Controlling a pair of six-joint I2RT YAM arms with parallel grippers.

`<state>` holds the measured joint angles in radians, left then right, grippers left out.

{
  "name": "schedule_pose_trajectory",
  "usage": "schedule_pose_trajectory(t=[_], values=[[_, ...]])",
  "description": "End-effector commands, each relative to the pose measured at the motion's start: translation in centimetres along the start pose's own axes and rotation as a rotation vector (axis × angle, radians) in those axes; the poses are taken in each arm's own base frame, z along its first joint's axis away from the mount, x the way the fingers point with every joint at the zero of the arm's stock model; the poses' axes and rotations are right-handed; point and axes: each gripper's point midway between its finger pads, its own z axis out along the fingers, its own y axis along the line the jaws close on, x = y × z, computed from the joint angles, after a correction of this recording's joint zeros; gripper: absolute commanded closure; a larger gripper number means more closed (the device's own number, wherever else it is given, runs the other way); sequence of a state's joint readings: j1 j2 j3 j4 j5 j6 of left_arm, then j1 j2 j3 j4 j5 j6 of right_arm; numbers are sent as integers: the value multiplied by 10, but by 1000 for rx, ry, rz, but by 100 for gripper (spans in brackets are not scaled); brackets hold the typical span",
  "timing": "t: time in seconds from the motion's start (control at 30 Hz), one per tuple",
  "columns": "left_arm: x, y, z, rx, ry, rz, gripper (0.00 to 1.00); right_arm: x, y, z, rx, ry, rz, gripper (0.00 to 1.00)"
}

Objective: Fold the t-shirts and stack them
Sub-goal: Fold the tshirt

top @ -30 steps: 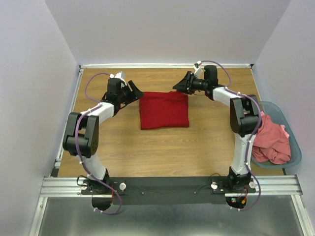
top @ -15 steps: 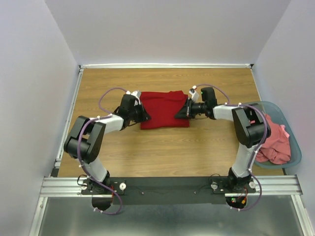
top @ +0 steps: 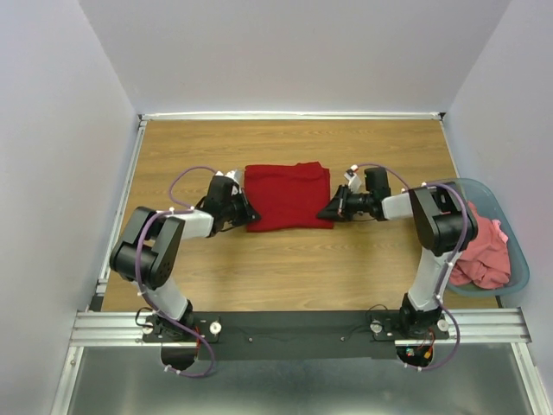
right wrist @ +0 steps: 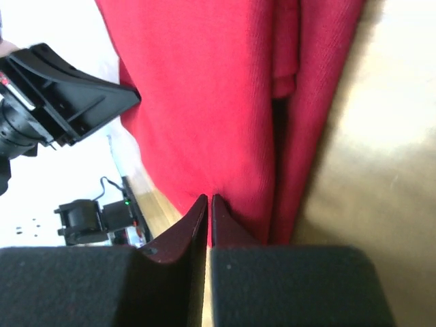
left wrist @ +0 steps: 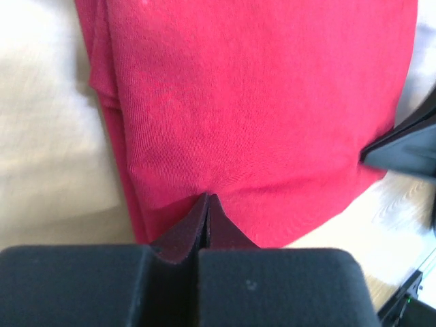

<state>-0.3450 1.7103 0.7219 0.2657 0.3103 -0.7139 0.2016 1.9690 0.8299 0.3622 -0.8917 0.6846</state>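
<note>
While the dark red t-shirt (top: 288, 195) lies as a compact, roughly square packet in the middle of the table (top: 285, 268), both arms reach in low to its near edge. The left pincer (top: 248, 213) sits at the near left corner. Its wrist view shows the two fingers (left wrist: 185, 233) pressed together with a small pucker of red cloth caught at their tips, so it is clamped on the shirt. The right pincer (top: 325, 213) mirrors it at the near right corner. There the fingers (right wrist: 229, 233) are drawn together with red fabric gathering into the thin slit between them, which reads as a grip on the same garment's layered edge.

As for progress, the red shirt looks partly folded. Its sides are tucked in, doubled layers show along both flanks in the wrist views, and the outline from above is tidy. With both near corners pinched, the step in hand is probably one more fold carrying the near edge over toward the far one, though it could also be a move to reposition the packet.

Most of the work appears to lie ahead. The salmon-pink t-shirts (top: 479, 246) are heaped, crumpled and unfolded, in the basket (top: 518, 251) at the right edge, well apart from the red one. No stack exists yet, since only one garment is out on the wood.
</note>
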Motion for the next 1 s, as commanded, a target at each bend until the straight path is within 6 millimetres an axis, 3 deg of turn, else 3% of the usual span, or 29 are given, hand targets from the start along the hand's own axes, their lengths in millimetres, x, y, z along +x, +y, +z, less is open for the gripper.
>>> schedule_pose_trajectory(t=[0.0, 0.03, 0.07, 0.17, 0.23, 0.3, 0.4, 0.6, 0.97], values=[[30, 30, -27, -119, 60, -14, 99, -15, 32, -21, 66, -49, -114, 85], [27, 29, -29, -121, 51, -2, 98, -11, 28, -22, 82, -34, -106, 83], [22, 27, -32, -122, 33, 14, 96, -24, 47, -28, 75, -54, -166, 76], [-12, 2, -39, -64, -64, 74, 79, -77, 68, -35, 162, -135, -313, 58], [-40, -23, -41, -14, -121, 119, 64, -105, 64, -33, 218, -164, -350, 57], [-61, -42, -40, 30, -149, 143, 55, -135, 65, -20, 212, -161, -388, 57], [-70, -51, -28, 53, -135, 160, 55, -163, 51, 1, 225, -156, -419, 57], [-60, -38, 1, 42, -55, 141, 76, -179, 39, 25, 188, -117, -450, 46], [-35, -6, 23, -28, 15, 106, 83, -168, 12, 54, 120, -27, -435, 44]])
